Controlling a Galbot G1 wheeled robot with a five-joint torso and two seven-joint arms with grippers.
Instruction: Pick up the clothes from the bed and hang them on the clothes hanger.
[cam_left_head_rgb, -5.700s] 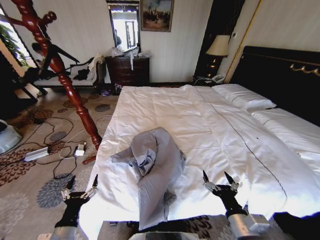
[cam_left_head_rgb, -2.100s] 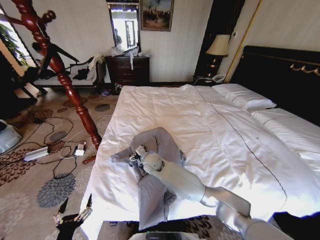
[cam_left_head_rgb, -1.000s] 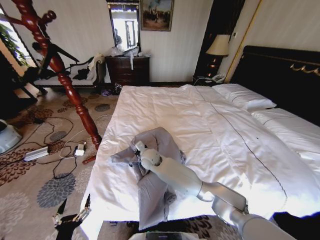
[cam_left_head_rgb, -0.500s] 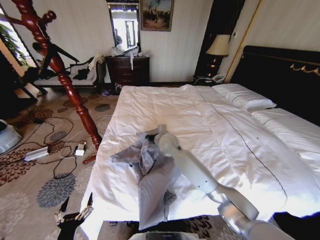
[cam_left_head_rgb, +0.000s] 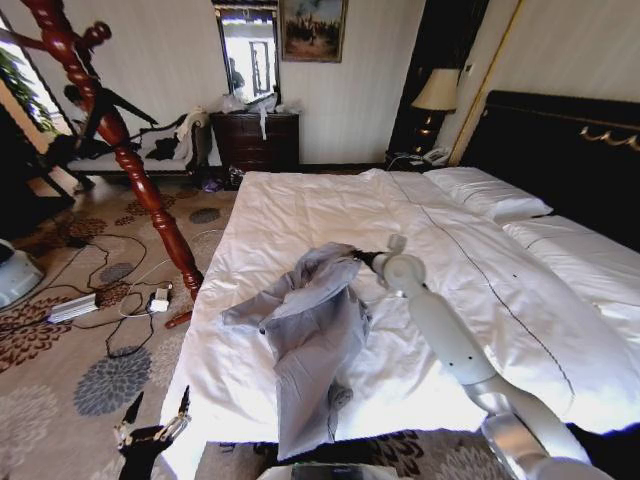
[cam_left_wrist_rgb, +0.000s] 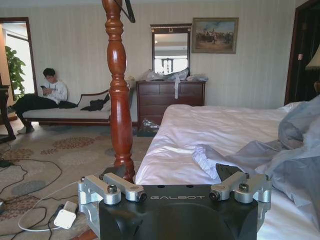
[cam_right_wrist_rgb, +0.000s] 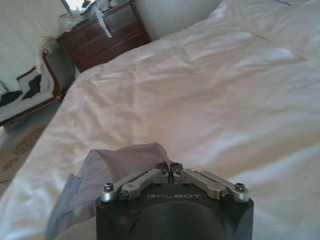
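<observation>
My right gripper (cam_right_wrist_rgb: 171, 173) has its fingertips pressed together on a fold of the clothes (cam_right_wrist_rgb: 120, 165), so the cloth between them is hidden from me. My own arm covers part of the bed (cam_left_head_rgb: 330, 215) to the right of the garment. My left gripper (cam_left_head_rgb: 152, 428) is cut off by the near edge of the head view. The garment's near end runs over the mattress edge, out of sight.
</observation>
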